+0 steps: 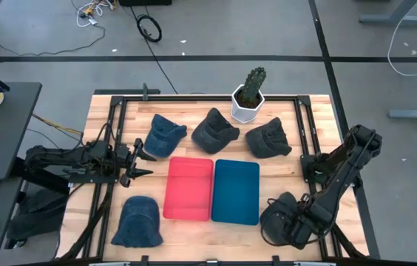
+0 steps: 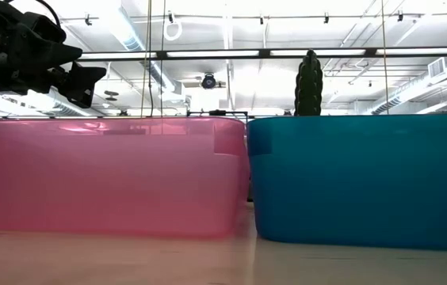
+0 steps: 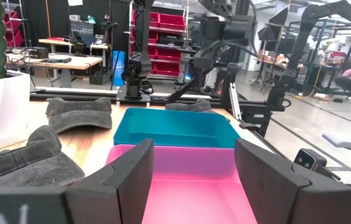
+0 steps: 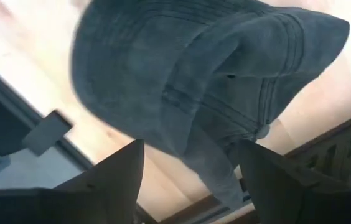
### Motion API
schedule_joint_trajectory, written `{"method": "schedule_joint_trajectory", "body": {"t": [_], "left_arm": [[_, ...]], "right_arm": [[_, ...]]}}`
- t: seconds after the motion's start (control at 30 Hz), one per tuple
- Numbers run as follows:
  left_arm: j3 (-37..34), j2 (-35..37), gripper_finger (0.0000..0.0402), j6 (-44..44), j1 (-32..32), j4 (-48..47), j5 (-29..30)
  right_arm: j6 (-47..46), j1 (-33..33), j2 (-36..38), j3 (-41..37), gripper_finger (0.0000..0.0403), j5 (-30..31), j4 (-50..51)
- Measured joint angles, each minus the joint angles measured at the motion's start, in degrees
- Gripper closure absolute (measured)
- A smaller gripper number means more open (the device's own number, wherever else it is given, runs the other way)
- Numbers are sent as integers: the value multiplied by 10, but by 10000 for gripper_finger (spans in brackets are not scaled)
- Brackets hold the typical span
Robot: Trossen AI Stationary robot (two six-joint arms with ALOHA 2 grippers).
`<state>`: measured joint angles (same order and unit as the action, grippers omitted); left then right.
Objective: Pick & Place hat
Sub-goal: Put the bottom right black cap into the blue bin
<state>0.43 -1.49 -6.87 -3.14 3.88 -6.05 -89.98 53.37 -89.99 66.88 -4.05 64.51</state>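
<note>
Right tool (image 1: pixel 288 225) over hat (image 1: pixel 276 214) on wooden table (image 1: pixel 319 122).

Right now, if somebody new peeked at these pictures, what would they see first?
Probably the two bright bins side by side in the middle of the table: the pink bin and the blue bin. Next, the dark hats lined up behind them beside a cactus in a white pot. The right end effector hangs open just above another hat at the front right corner, while the left end effector waits, open, left of the pink bin.
</note>
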Motion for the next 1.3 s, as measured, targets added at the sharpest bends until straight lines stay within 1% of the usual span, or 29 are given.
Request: {"method": "schedule_joint_trajectory", "body": {"t": [0.1, 0.3, 0.4, 0.53, 0.67, 0.77, 0.83, 0.93, 0.97, 1.0, 1.3], "left_arm": [[0, 0, 174, 0, 0, 0, 0], [0, 0, 174, 0, 0, 0, 0], [0, 0, 174, 0, 0, 0, 0], [0, 0, 174, 0, 0, 0, 0], [0, 0, 174, 0, 0, 0, 0], [0, 0, 174, 0, 0, 0, 0], [0, 0, 174, 0, 0, 0, 0], [0, 0, 174, 0, 0, 0, 0], [0, 0, 174, 0, 0, 0, 0], [0, 0, 174, 0, 0, 0, 0], [0, 0, 174, 0, 0, 0, 0]], "right_arm": [[0, 6, 0, -33, 136, 8, -37], [-4, 9, 0, -107, 143, 5, -157], [-11, 8, 0, -132, 153, 5, -176], [-3, 8, 1, -143, 174, 6, -180], [6, 8, 1, -143, 208, 6, -178], [25, 7, 1, -143, 250, 5, -176], [34, 5, 2, -143, 290, 4, -172], [39, -1, 14, -144, 369, -9, -163], [42, -2, 22, -145, 384, -11, -161], [43, -4, 32, -145, 390, -11, -158], [33, -4, 132, -145, 398, -11, -107]]}}
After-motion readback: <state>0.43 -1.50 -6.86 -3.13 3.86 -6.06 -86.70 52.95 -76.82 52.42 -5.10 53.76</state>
